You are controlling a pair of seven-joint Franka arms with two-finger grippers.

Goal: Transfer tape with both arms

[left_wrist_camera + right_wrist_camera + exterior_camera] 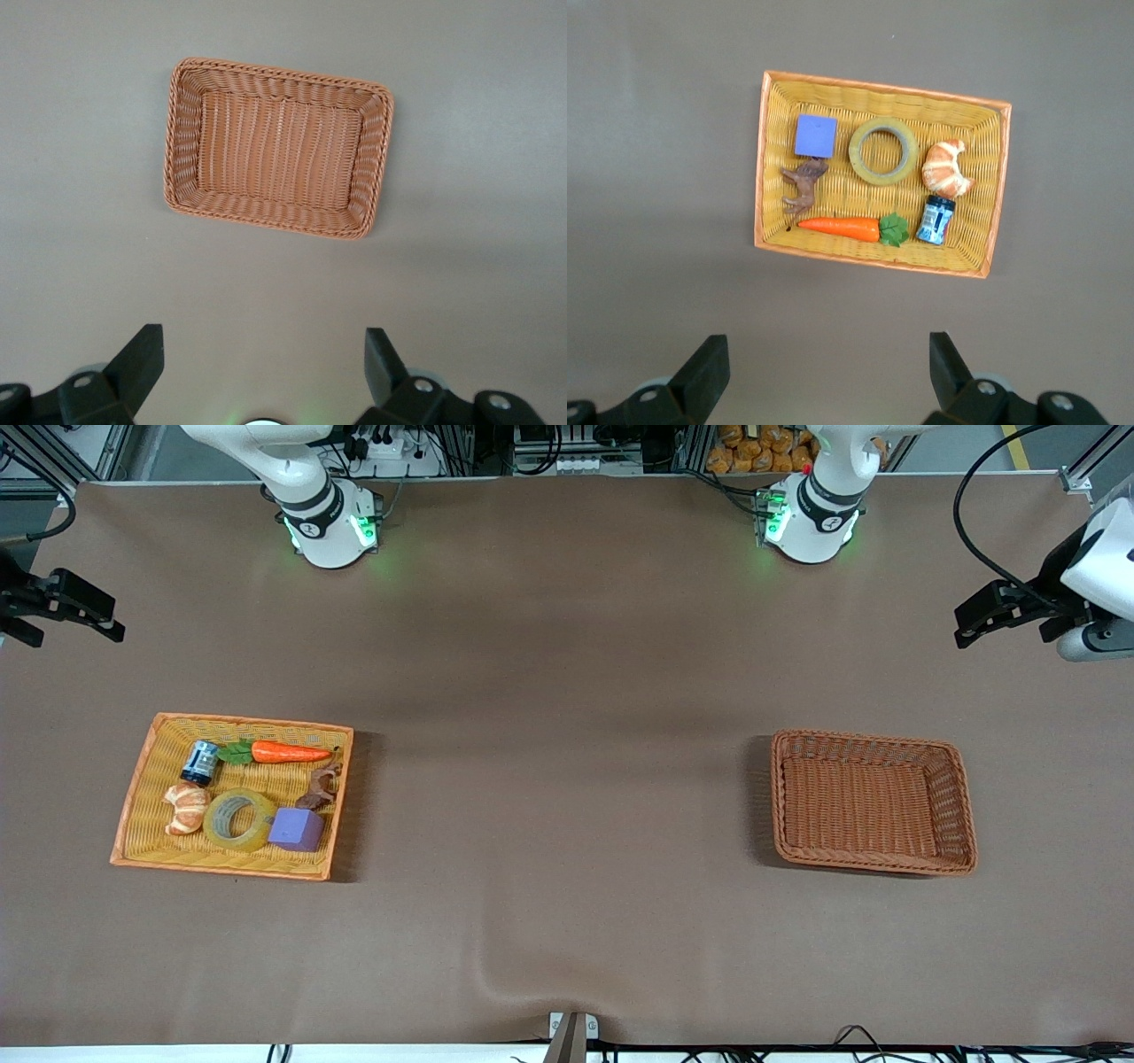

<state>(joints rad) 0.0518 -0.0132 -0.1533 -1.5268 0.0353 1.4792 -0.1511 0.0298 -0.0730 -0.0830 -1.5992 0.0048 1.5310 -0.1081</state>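
Tape [239, 820] lies flat in yellow basket [142, 802], hole facing up; croissant [186, 808] just beside it, purple cube [296, 829] touching other side; carrot [288, 752] and small can [200, 763] farther from front camera. Right gripper [824, 372] high over table, fingers spread wide, holding nothing; left gripper [261, 367] same, over table by brown basket [961, 815]. Bare table between baskets.

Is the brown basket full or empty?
Empty. The brown basket shows only bare woven floor in the front and left wrist views.
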